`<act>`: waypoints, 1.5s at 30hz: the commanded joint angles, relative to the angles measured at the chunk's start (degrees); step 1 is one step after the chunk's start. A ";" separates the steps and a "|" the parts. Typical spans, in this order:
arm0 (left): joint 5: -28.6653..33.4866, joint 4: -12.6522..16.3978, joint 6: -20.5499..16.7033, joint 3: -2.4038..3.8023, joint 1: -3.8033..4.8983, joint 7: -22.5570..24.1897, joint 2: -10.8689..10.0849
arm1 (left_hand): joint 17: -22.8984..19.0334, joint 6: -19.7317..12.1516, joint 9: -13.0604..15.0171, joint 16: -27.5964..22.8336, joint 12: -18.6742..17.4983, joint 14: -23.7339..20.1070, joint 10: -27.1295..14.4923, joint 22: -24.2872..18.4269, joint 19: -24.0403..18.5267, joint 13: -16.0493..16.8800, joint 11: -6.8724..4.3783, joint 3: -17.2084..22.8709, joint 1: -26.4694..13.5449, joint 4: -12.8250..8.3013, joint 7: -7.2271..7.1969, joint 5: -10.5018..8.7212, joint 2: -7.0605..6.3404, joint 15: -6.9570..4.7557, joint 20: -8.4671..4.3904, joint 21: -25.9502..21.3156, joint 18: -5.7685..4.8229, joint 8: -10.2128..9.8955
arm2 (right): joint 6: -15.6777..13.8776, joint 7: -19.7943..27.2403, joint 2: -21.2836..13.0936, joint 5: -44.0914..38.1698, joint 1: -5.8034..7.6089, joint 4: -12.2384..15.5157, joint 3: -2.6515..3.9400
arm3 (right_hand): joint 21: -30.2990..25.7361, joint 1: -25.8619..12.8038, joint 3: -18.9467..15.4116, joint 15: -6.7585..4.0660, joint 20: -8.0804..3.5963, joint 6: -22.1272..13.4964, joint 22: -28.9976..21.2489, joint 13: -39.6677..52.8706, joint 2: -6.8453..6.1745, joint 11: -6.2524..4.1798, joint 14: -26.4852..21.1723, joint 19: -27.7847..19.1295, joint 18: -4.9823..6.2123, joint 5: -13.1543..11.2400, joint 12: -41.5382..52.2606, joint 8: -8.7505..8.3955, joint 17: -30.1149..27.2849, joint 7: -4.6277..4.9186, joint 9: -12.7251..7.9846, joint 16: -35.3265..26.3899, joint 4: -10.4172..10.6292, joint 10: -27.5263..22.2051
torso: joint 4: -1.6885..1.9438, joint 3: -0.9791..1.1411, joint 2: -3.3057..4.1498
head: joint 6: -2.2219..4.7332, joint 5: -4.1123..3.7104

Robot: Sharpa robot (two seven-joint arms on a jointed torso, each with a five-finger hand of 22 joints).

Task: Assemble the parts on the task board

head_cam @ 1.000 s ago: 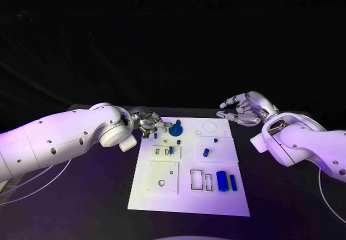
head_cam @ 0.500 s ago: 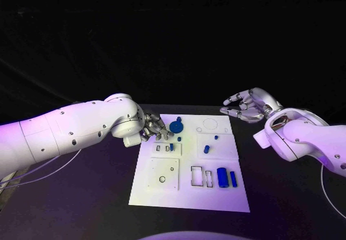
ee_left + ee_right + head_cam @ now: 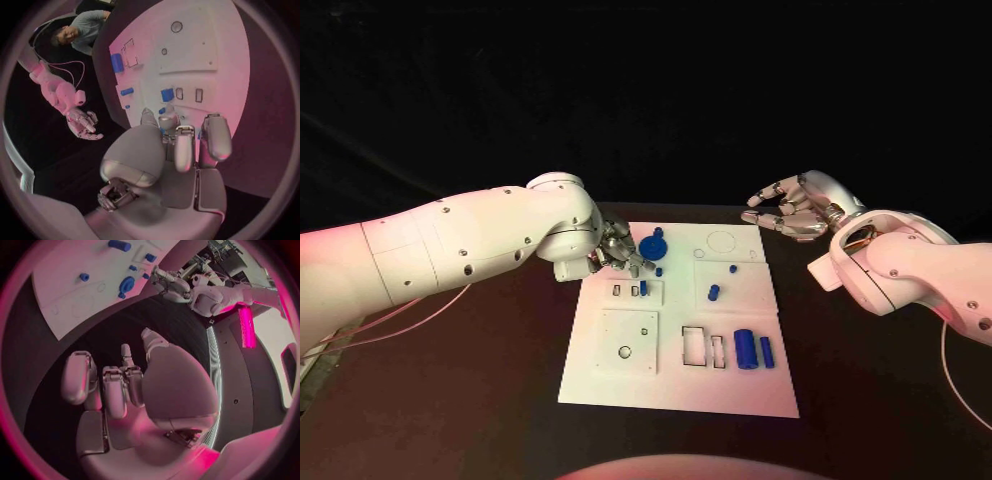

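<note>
The white task board (image 3: 733, 385) lies in the middle of the table. My left hand (image 3: 615, 255) hovers over its far left edge, fingers curled in, just beside a round blue part (image 3: 653, 246). In the left wrist view a sliver of a small blue part (image 3: 164, 131) shows on the board beyond the thumb and a finger. My right hand (image 3: 788, 213) hangs off the board's far right corner, fingers loosely curled around nothing. Small blue pegs (image 3: 714, 293) stand mid-board. A thick blue cylinder (image 3: 746, 349) and a thinner one (image 3: 766, 350) lie near the right edge.
Empty outlined slots (image 3: 692, 357) and a square plate with a hole (image 3: 626, 342) take up the board's near half. Black table (image 3: 473, 400) surrounds the board on all sides. My left arm (image 3: 459, 245) reaches across the table's left side.
My left hand has moved right, onto the board's far left edge and closer to the round blue part. My right hand's fingers have stayed loosely curled. The camera has shifted.
</note>
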 commanded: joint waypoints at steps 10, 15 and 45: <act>-1.20 -1.13 3.93 -0.12 0.25 -1.55 1.44 | 15.07 0.83 1.08 0.20 0.99 6.06 0.45 0.80 0.40 0.80 -0.35 -1.47 -1.25 -0.10 -0.39 -0.34 0.10 0.13 -0.14 0.77 -0.95 1.47 | 0.82 -0.70 0.26 -1.18 0.02 -0.45 -0.02 | -0.69 0.22 0.14 -0.04 0.04 -0.28 -0.40 9.62 -0.02 0.05 4.93 -0.67 1.27 0.23 -0.34 0.39 10.74 -0.02 0.11 -0.43 -0.16 1.91 | -0.03 -0.06 0.05 | -0.67 -0.07; -1.22 -1.95 4.86 -0.24 0.25 -1.76 2.21 | 15.07 0.66 1.23 0.20 1.06 6.06 0.42 0.80 0.35 0.82 -0.36 -1.51 -1.53 -0.08 -0.39 -0.33 0.10 0.11 -0.17 0.77 -0.94 1.57 | 0.92 -0.82 0.37 -1.22 0.02 -0.62 -0.03 | -0.66 0.19 0.14 -0.04 0.04 -0.26 -0.37 9.64 -0.02 0.05 4.93 -0.65 1.26 0.24 -0.32 0.42 10.76 -0.03 0.13 -0.43 -0.13 1.92 | -0.04 -0.05 0.09 | -0.85 -0.07; -1.45 -3.57 8.48 -0.62 0.16 -2.35 3.83 | 15.07 -1.18 2.63 0.20 0.73 6.06 -1.09 1.23 -0.26 -0.09 -0.45 -1.37 -0.26 -0.11 -0.47 12.92 -1.40 0.03 -0.25 0.72 -0.87 2.05 | -0.23 -0.67 0.90 -1.17 -0.01 -1.32 -0.07 | -3.19 0.24 0.37 -0.03 0.04 -0.98 -2.12 6.13 -0.26 0.09 4.48 -1.74 1.75 0.94 -3.98 0.52 9.03 0.05 0.52 -1.12 -0.02 -0.81 | -0.04 -0.04 0.07 | -1.55 -0.26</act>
